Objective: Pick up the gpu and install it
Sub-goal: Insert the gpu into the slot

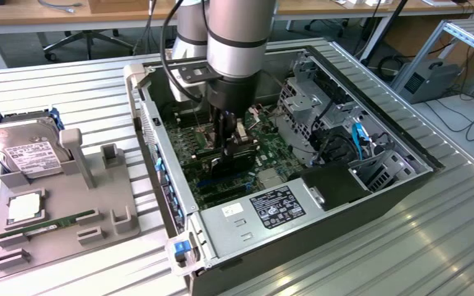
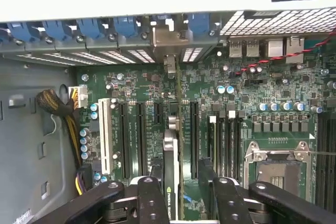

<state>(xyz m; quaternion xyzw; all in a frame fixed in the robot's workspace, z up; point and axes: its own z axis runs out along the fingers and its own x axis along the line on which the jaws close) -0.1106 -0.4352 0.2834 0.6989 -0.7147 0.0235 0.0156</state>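
While the arm reaches down into the open computer case, the scene reads as follows.

Pincer: the gripper (image 2: 181, 192) hangs low over the motherboard, its two black fingers (image 2: 149, 203) spread wide, one on each side of the card, with a gap showing between pad and card on both sides; it pinches nothing.

Gpu: the gpu (image 2: 171, 177) stands on edge between the fingers, seen edge-on in the wrist view, upright along an expansion slot; its metal end bracket (image 2: 169, 40) sits at the rear wall of the case, under the row of blue slot clips (image 2: 126, 24).

Gpu, exterior view: the card (image 1: 241, 151) rises from the board just under the gripper (image 1: 230, 132).

Motherboard: the green motherboard (image 2: 273, 124) lies flat on the case floor, with a white slot (image 2: 104, 135), black slots and the open CPU socket (image 2: 275, 163) beside the card.

Case: the computer case (image 1: 385, 191) lies on its side on the slatted metal table (image 1: 434, 246).

Tray: a grey tray (image 1: 64, 209) at the exterior view's left, apart from the case, holds a hard drive (image 1: 23, 151) and a RAM stick (image 1: 47, 225).
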